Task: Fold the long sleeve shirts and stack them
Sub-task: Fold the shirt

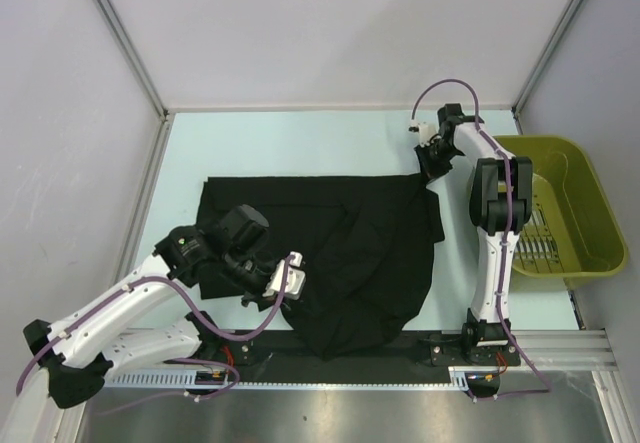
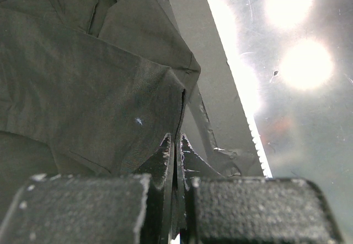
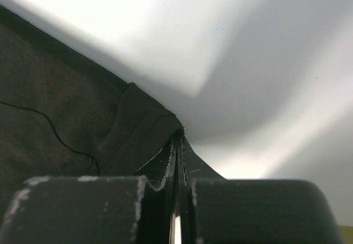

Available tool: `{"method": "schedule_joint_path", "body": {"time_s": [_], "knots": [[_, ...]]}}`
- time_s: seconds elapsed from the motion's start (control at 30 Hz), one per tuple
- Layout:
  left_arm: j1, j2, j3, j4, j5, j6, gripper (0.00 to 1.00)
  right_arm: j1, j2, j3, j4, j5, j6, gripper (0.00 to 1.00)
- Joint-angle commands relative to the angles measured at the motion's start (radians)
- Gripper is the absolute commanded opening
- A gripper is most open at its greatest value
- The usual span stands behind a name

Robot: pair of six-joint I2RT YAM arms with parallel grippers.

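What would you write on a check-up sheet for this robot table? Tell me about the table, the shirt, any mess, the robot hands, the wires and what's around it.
Surface: pale blue-green table, bare along its far part.
Job's things: one black shirt, spread out and rumpled, not folded yet.
Clutter: olive-green basket at the right edge of the table.
Grippers: left gripper shut on the shirt's near edge; right gripper shut on its far right corner.
Cables: a purple cable loops along the left arm and another along the right; no snag seen.
Surroundings: plain grey walls on three sides.
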Motion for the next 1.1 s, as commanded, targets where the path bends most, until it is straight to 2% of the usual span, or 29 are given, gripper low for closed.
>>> {"method": "schedule_joint_path", "body": {"time_s": [0.0,0.03,0.17,0.27,0.3,0.33,0.5,0.7,0.87,0.93,0.97,1.07], "knots": [[-0.006,0.009,0.019,-0.01,0.031,0.017,0.0,0.004,-0.063,0.022,-0.027,0.067,-0.02,0.08],[-0.006,0.009,0.019,-0.01,0.03,0.019,0.0,0.004,-0.067,0.032,-0.056,0.061,-0.022,0.18],[-0.006,0.014,0.022,-0.01,0.028,0.02,0.0,0.006,-0.105,0.102,-0.111,0.036,-0.02,0.26],[-0.006,0.014,0.022,-0.009,0.031,0.02,0.0,0.023,-0.141,0.135,-0.107,0.009,-0.02,0.41],[-0.006,0.017,0.021,-0.009,0.033,0.022,0.0,0.029,-0.142,0.144,-0.099,0.0,-0.028,0.5],[-0.006,0.014,0.019,-0.01,0.031,0.024,0.0,0.039,-0.132,0.15,-0.094,0.001,-0.032,0.51],[-0.006,0.014,0.019,-0.01,0.03,0.019,0.0,0.081,-0.053,0.201,-0.097,0.01,-0.058,0.47],[-0.006,0.005,0.013,0.0,0.022,0.008,0.0,0.07,0.022,0.211,-0.125,0.044,-0.114,0.45],[-0.006,0.008,0.013,0.003,0.019,0.005,0.0,0.047,0.028,0.123,-0.096,0.153,-0.181,0.29],[-0.006,0.006,0.013,0.002,0.017,0.004,0.0,0.035,0.023,0.115,-0.081,0.18,-0.184,0.27],[-0.006,0.005,0.013,0.002,0.016,0.005,0.0,0.035,0.023,0.116,-0.065,0.203,-0.18,0.23],[-0.006,0.011,0.013,0.003,0.014,0.002,0.0,0.04,0.019,0.13,-0.045,0.219,-0.167,0.2]]}}
